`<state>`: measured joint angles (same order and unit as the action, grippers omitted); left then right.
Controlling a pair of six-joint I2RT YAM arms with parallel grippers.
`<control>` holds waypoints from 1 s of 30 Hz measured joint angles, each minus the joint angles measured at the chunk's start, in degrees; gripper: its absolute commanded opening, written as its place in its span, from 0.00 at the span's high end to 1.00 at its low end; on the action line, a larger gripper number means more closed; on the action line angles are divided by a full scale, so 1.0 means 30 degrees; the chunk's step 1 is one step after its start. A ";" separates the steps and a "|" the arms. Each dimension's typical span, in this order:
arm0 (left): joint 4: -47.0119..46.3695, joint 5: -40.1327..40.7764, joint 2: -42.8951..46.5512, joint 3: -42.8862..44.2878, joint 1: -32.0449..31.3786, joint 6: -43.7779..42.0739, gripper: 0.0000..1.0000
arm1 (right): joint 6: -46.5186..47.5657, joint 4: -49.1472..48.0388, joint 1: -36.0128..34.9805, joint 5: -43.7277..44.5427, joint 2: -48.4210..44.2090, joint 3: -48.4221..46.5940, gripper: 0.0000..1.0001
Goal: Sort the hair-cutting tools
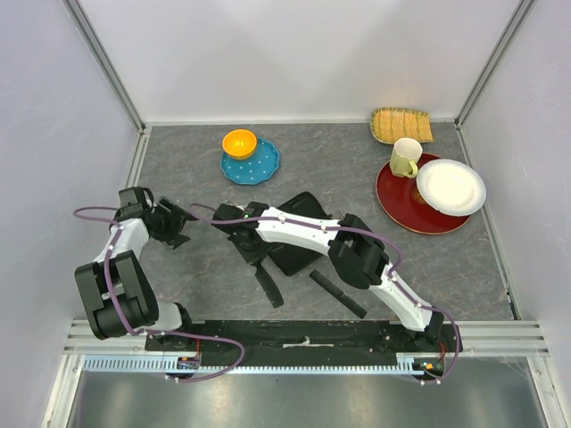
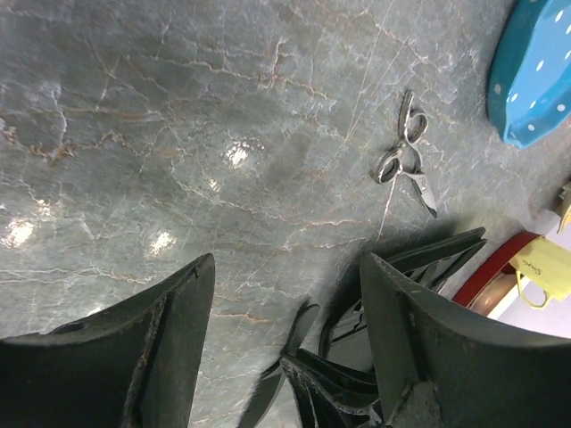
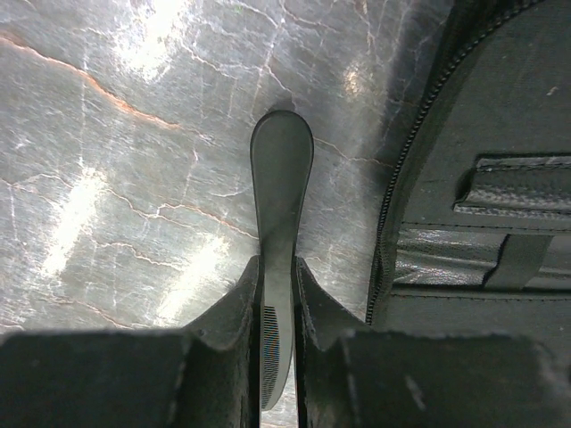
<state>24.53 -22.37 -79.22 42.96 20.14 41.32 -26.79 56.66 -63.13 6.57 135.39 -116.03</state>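
Note:
My right gripper (image 3: 277, 267) is shut on a black comb (image 3: 281, 169), low over the table beside the black zip case (image 3: 500, 178). In the top view the right gripper (image 1: 250, 250) is at the case's left edge and the held comb (image 1: 268, 285) reaches toward the near edge. A second black comb (image 1: 337, 292) lies on the table right of it. My left gripper (image 2: 285, 267) is open and empty; in the top view it (image 1: 183, 225) is left of the case (image 1: 299, 227). Silver scissors (image 2: 406, 160) lie on the table ahead of it.
An orange bowl (image 1: 239, 143) sits on a blue dotted plate (image 1: 263, 169) at the back centre. A red plate (image 1: 406, 209) at the right holds a yellow mug (image 1: 406, 157) and a white plate (image 1: 451, 186). A woven tray (image 1: 401, 125) is behind them.

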 measured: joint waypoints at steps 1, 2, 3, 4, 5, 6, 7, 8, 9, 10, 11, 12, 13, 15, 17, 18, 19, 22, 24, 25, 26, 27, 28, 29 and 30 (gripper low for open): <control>-0.0029 -0.0138 0.0007 -0.0087 0.0000 0.0000 0.28 | 0.0007 0.0000 0.0000 0.0007 -0.0051 0.0000 0.85; -0.0102 -0.0291 0.0015 -0.0211 0.0000 0.0007 0.28 | 0.0007 0.0000 0.0000 0.0022 -0.0117 0.0000 0.85; -0.0197 -0.0430 0.0022 -0.0313 0.0000 0.0007 0.28 | 0.0007 0.0000 0.0000 0.0036 -0.0168 0.0000 0.85; -0.0277 -0.0627 0.0036 -0.0423 0.0000 0.0007 0.28 | 0.0000 -0.0007 0.0000 0.0087 -0.0262 0.0000 0.85; -0.0357 -0.0780 0.0051 -0.0525 0.0000 0.0015 0.28 | 0.0000 0.0000 0.0000 0.0124 -0.0328 0.0000 0.85; -0.0503 -0.1078 0.0095 -0.0685 0.0000 0.0022 0.28 | 0.0000 -0.0007 0.0000 0.0146 -0.0430 0.0000 0.85; -0.0670 -0.1311 0.0146 -0.0860 0.0000 0.0066 0.28 | 0.0000 0.0000 0.0000 0.0168 -0.0525 0.0000 0.85; -0.0925 -0.1690 0.0211 -0.1078 0.0000 0.0131 0.28 | 0.0000 -0.0007 0.0000 0.0211 -0.0619 0.0000 0.85; -0.1107 -0.1967 0.0270 -0.1260 -0.0007 0.0175 0.28 | 0.0000 -0.0007 0.0000 0.0270 -0.0729 0.0000 0.85; -0.1362 -0.2346 0.0335 -0.1472 -0.0007 0.0240 0.28 | 0.0000 -0.0007 0.0000 0.0306 -0.0845 0.0000 0.85; -0.1639 -0.2776 0.0386 -0.1661 -0.0007 0.0291 0.28 | -0.0007 -0.0007 0.0007 0.0321 -0.0954 0.0000 0.85; -0.1829 -0.3140 0.0401 -0.1792 -0.0036 0.0321 0.28 | -0.0007 -0.0015 0.0015 0.0342 -0.1086 0.0000 0.85; -0.2069 -0.3475 0.0408 -0.1909 -0.0095 0.0357 0.28 | -0.0007 -0.0022 0.0022 0.0350 -0.1188 0.0000 0.85; -0.2667 -0.4226 0.0459 -0.2120 -0.0211 0.0408 0.28 | -0.0007 -0.0036 0.0051 0.0350 -0.1377 0.0000 0.85; -0.3264 -0.4881 0.0561 -0.2324 -0.0503 0.0437 0.26 | -0.0022 -0.0073 0.0087 0.0350 -0.1515 0.0000 0.85; -0.3672 -0.5319 0.0634 -0.2412 -0.0758 0.0437 0.26 | -0.0022 -0.0073 0.0109 0.0342 -0.1581 0.0000 0.85; -0.3963 -0.5639 0.0663 -0.2455 -0.1049 0.0437 0.25 | -0.0044 -0.0087 0.0138 0.0335 -0.1654 0.0000 0.85; -0.4794 -0.6360 0.0670 -0.2470 -0.2259 0.0452 0.25 | -0.0131 -0.0095 0.0240 0.0306 -0.1974 0.0000 0.85; -0.5260 -0.6696 0.0670 -0.2477 -0.3024 0.0481 0.24 | -0.0175 -0.0146 0.0335 0.0270 -0.2302 0.0000 0.85; -0.5588 -0.6805 0.0670 -0.2514 -0.3453 0.0568 0.24 | -0.0211 -0.0182 0.0386 0.0262 -0.2514 0.0000 0.85; -0.5916 -0.6958 0.0670 -0.2586 -0.3796 0.0648 0.24 | -0.0233 -0.0233 0.0423 0.0248 -0.2674 0.0000 0.85; -0.6098 -0.7096 0.0670 -0.2630 -0.4022 0.0743 0.24 | -0.0291 -0.0321 0.0481 0.0204 -0.2885 0.0000 0.85; -0.6397 -0.7169 0.0670 -0.2718 -0.4255 0.0860 0.24 | -0.0321 -0.0408 0.0510 0.0182 -0.3031 0.0000 0.85; -0.6747 -0.7257 0.0670 -0.2820 -0.4503 0.1013 0.24 | -0.0364 -0.0576 0.0561 0.0117 -0.3242 0.0000 0.85; -0.6936 -0.7271 0.0670 -0.2849 -0.4634 0.1093 0.25 | -0.0393 -0.0663 0.0605 0.0066 -0.3359 0.0000 0.85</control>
<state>3.73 -44.18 -77.21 34.41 6.24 44.60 -27.97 54.68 -61.32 6.76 125.32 -116.03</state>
